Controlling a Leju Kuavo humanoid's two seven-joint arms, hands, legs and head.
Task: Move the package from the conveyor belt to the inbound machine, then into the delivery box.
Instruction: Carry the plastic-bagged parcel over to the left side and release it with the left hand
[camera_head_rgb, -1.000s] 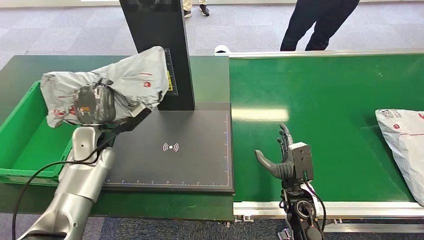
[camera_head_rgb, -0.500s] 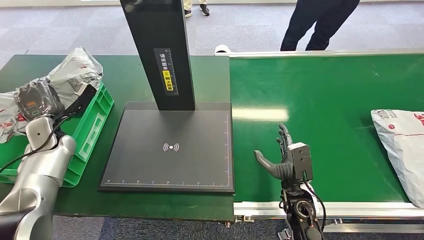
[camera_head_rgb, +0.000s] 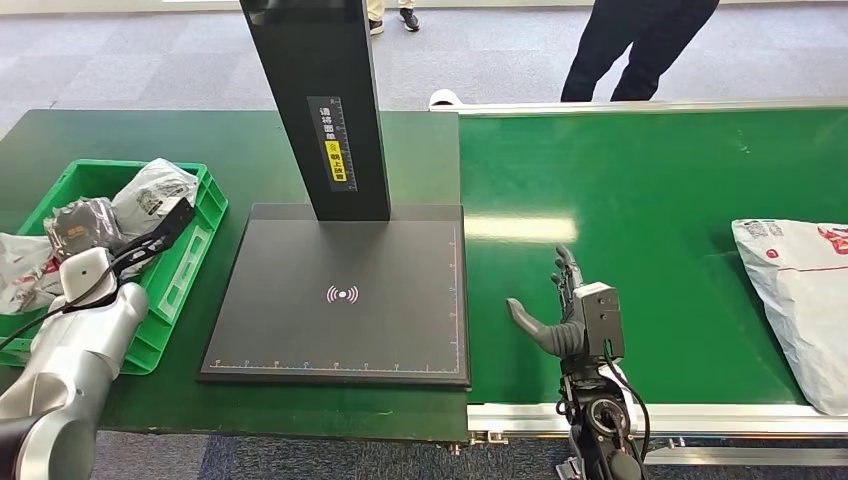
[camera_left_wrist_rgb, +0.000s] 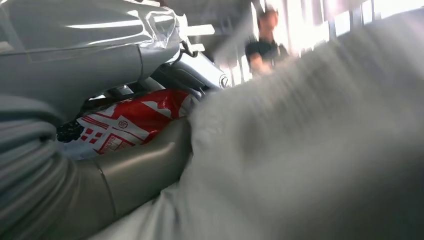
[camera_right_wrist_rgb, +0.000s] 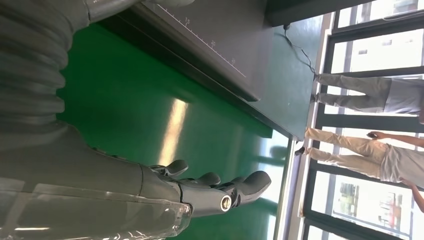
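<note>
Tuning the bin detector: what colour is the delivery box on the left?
Bright green plastic; the delivery box shows best in the head view.

Two packages (camera_head_rgb: 140, 195) (camera_head_rgb: 800, 300), one green bin (camera_head_rgb: 190, 262), one scanner (camera_head_rgb: 340, 290).

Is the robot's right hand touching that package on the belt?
Apart. Head view shows bare green belt between the right hand and the package.

package (camera_head_rgb: 150, 190) in box (camera_head_rgb: 195, 235) (left), machine (camera_head_rgb: 340, 290) right
</note>
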